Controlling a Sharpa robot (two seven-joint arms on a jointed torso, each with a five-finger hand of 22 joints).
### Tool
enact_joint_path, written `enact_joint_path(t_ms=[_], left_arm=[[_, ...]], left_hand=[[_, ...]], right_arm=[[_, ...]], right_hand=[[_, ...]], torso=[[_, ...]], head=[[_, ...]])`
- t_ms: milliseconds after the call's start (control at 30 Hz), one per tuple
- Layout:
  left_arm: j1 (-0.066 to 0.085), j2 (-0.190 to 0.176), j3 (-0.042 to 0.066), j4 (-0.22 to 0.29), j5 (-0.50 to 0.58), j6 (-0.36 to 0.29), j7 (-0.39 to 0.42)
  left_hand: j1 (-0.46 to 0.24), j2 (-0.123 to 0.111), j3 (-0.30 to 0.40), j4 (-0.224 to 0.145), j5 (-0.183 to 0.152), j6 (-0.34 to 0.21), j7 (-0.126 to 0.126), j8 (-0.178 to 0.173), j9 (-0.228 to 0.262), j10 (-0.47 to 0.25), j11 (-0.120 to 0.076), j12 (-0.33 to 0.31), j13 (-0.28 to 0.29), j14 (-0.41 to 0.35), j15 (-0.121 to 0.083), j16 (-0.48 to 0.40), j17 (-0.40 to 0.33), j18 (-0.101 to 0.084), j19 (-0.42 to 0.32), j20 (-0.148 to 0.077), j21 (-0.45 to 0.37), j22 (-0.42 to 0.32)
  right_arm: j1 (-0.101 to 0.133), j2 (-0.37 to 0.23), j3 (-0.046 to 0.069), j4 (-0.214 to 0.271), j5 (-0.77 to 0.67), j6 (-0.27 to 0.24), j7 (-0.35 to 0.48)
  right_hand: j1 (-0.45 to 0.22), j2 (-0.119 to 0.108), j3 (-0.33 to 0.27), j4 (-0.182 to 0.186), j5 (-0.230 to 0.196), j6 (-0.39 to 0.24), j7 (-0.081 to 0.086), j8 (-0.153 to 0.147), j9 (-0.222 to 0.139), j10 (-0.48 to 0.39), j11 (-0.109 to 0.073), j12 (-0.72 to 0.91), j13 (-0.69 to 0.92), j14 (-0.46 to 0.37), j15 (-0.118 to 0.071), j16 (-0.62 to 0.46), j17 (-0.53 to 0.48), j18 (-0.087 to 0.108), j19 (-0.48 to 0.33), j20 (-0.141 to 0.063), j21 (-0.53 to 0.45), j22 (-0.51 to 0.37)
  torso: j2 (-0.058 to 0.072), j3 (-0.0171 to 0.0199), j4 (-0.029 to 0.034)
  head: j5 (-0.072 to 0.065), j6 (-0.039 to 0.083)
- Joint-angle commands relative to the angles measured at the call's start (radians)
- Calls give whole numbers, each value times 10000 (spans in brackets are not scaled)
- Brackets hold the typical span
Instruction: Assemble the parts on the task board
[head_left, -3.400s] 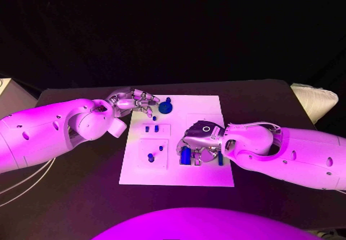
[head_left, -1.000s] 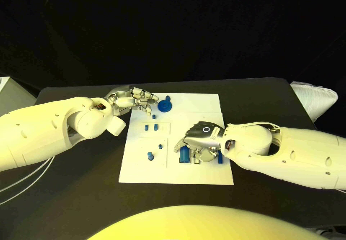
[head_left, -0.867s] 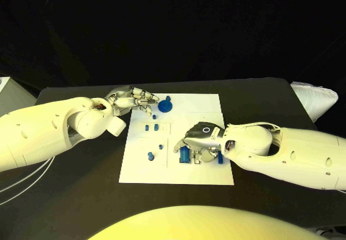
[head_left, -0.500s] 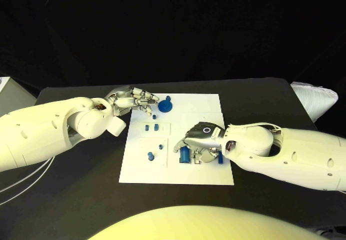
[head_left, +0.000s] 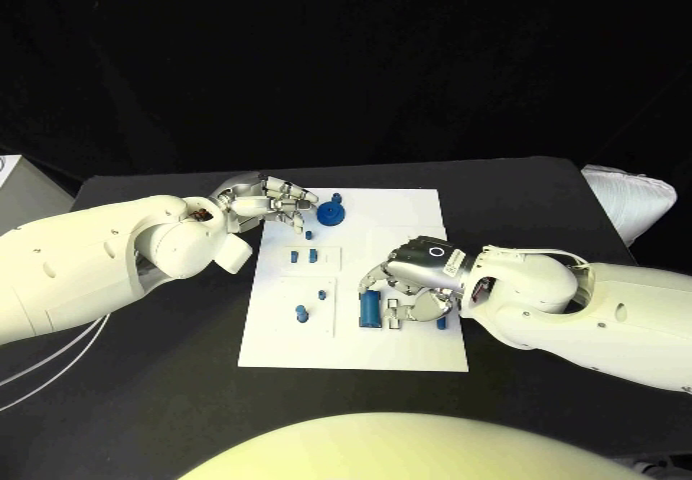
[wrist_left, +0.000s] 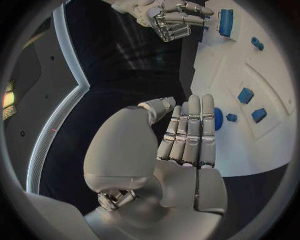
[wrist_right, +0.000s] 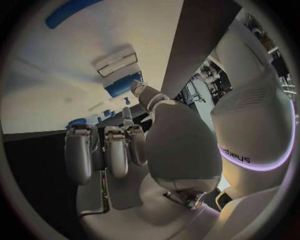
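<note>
Two hands over a white board (head_left: 418, 215) on a black desk (head_left: 159, 390). Right hand (head_left: 418, 285) hovering well up near the board's middle, fingers curled down around nothing that can be made out, so whether holding or bare cannot be told. Directly beside its fingertips, on the side toward the other arm, a long blue bar (head_left: 369, 309) lying flat in its recess, long axis running from near edge to far edge of the board. Closest hand to that bar by far, so likely the one to take it. Left hand (head_left: 268, 200) at the far corner of the board, fingers straight and together, holding nothing, palm bare in its wrist view. Just beyond its fingertips a round blue knob (head_left: 333, 212); two small blue blocks (head_left: 303, 256) a little nearer the body; two small blue pegs (head_left: 310, 304) nearer still, left of the right hand
</note>
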Motion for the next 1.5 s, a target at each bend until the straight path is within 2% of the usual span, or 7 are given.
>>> enact_joint_path(t_ms=[33,267,300,400,500,900,1500], left_arm=[[2,6,6,27,1,126,46],[2,15,6,29,0,134,44],[2,17,6,28,0,135,44],[2,19,6,30,-1,140,43],[2,16,6,29,-1,140,41],[2,16,5,29,-2,155,41],[2,0,5,28,-3,154,37]], left_hand=[[-42,46,60,-17,37,-48,-1,-61,-16,-72,8,36,-6,-12,44,-59,3,132,-12,9,26,9],[-42,46,60,-17,37,-48,-1,-61,-16,-72,8,36,-6,-12,44,-59,3,132,-12,9,26,9],[-42,46,60,-17,37,-48,-1,-61,-16,-72,8,36,-6,-12,44,-59,3,132,-12,9,26,9],[-42,46,60,-17,37,-48,-1,-61,-16,-72,8,36,-6,-12,44,-59,3,132,-12,9,26,9],[-42,46,60,-17,37,-48,-1,-61,-16,-72,8,36,-6,-12,44,-59,3,132,-12,9,26,9],[-42,46,60,-17,37,-48,-1,-61,-16,-72,8,36,-6,-12,44,-59,3,132,-12,9,26,9],[-42,46,60,-17,37,-48,-1,-61,-16,-72,8,36,-6,-12,44,-59,3,132,-12,9,26,9]], right_arm=[[1,-82,7,63,1728,-980,-35],[-69,-116,7,46,2294,-969,-982],[-109,-99,7,34,2306,-927,-1151],[-263,-12,7,0,2257,-894,-1627],[-400,75,7,-13,2094,-973,-1960],[-619,364,8,0,1394,-1064,-2578],[-666,427,9,24,1119,-1239,-2901]], right_hand=[[-102,42,-929,410,88,-139,220,475,137,26,331,72,1648,1049,297,34,2635,-93,737,243,27,2343],[291,292,-2792,1511,134,-431,299,2540,885,94,420,190,1728,1049,372,34,2635,-74,720,446,-22,2327],[637,333,-3330,1917,133,-694,239,3670,1376,116,351,220,1744,1049,271,34,2635,-94,751,434,71,2350],[1149,414,-4201,2958,-14,-1375,54,5991,2228,158,202,266,1767,1049,183,34,2635,-109,783,284,174,2375],[1203,495,-4347,2964,-22,-1409,-99,6911,2455,258,69,345,1842,1049,70,34,2635,-141,834,189,343,2419],[1346,448,-4477,2961,-168,-1369,-353,8085,2680,413,-152,465,1967,1049,-127,34,2635,-188,902,13,577,2481],[1401,509,-4442,2957,-119,-1325,-437,8348,2712,495,-229,531,2038,1049,-193,34,2635,-220,946,-45,741,2524]], torso=[[2,2,-5],[6,-3,-23],[7,0,-17],[11,9,1],[9,11,6],[5,-8,3],[6,0,0]], head=[[-1,7],[-12,15],[-14,16],[-11,8],[-14,3],[-17,-26],[-20,-31]])
